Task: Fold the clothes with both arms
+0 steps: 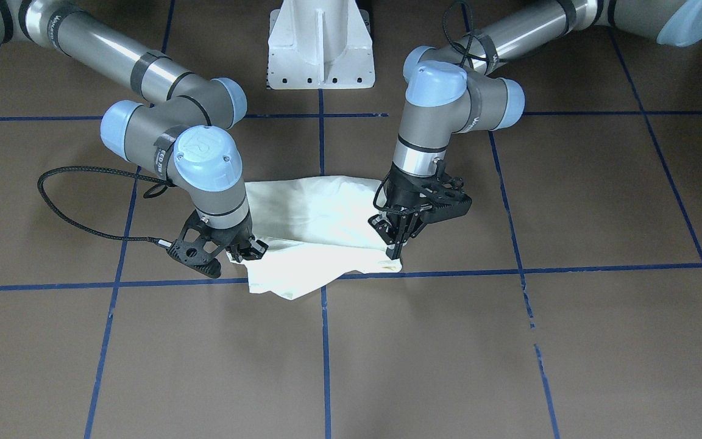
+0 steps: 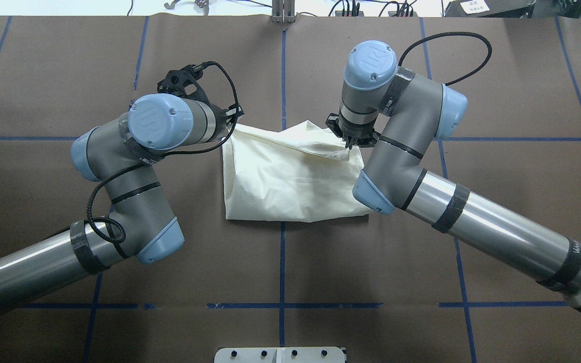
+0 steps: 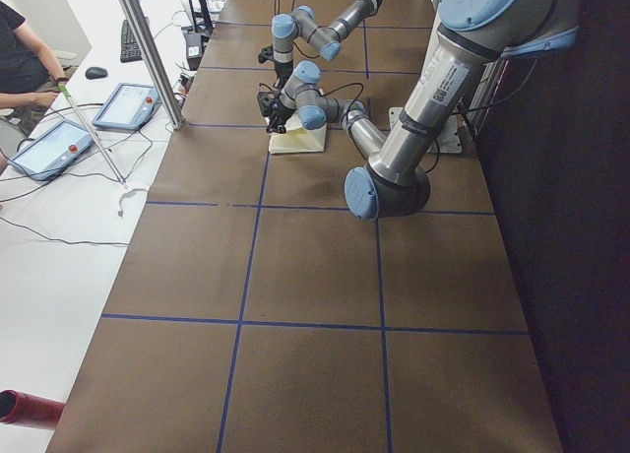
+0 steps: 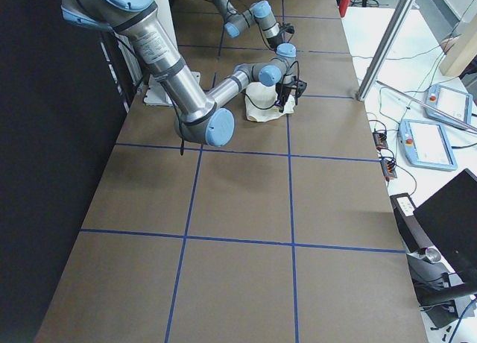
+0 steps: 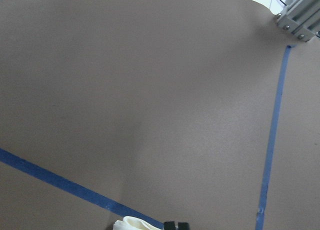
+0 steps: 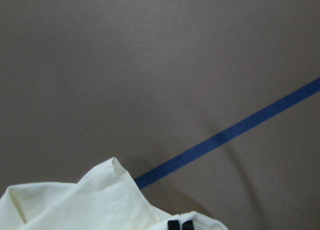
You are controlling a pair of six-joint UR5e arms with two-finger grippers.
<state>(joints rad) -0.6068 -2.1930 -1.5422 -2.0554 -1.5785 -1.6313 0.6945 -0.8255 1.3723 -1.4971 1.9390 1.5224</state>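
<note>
Left gripper and right gripper each clamp a corner of the folded cream shirt on the brown table.

"What colour was the shirt at the centre of the frame?"

"Plain cream. The table was brown, gridded with blue tape."

"And the arms?"

"The left arm and right arm were grey with light-blue caps. The left tool and right tool were black."

I logged the shirt plain cream side up, folded into a rumpled block mid-worktop. Left gripper and right gripper each pinched a corner of its edge farthest from the robot, slightly raised.
</note>
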